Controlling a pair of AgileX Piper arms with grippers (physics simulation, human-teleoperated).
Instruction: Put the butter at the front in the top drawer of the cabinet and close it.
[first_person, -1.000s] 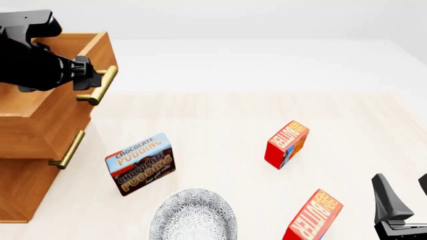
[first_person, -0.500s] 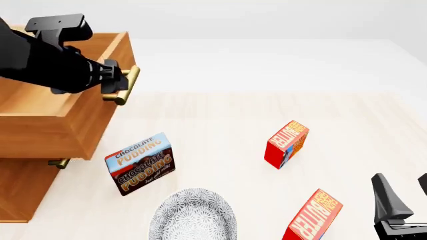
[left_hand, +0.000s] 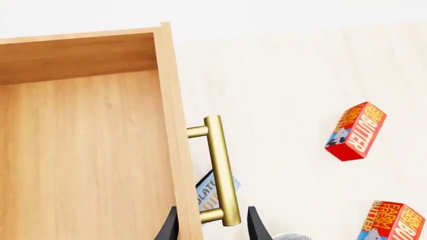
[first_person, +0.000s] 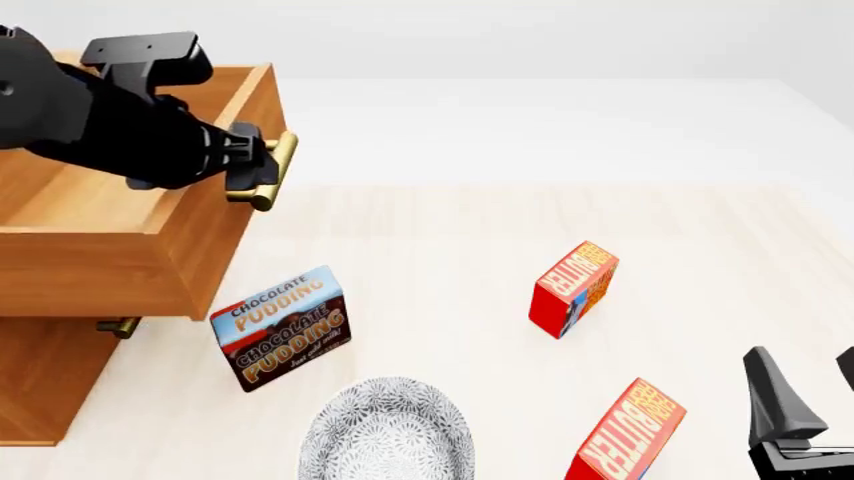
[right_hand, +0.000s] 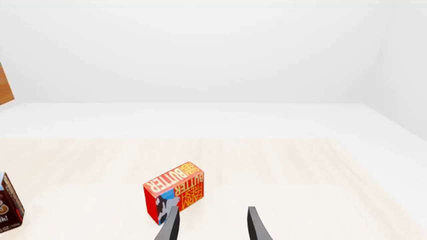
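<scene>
Right now the left gripper (first_person: 256, 165) is clenched on the brass handle (left_hand: 221, 170) of the top drawer (first_person: 200, 250), which stands pulled well out of the cabinet (first_person: 40, 380). The right gripper (first_person: 801, 400) hangs released, near the front butter (first_person: 627, 435), which stands at the table's near edge. A likely slip is grabbing the far butter (first_person: 574, 288) instead, since the cartons look alike. The front butter is cut off at the frame's bottom, and the lower drawer is mostly hidden under the open one
</scene>
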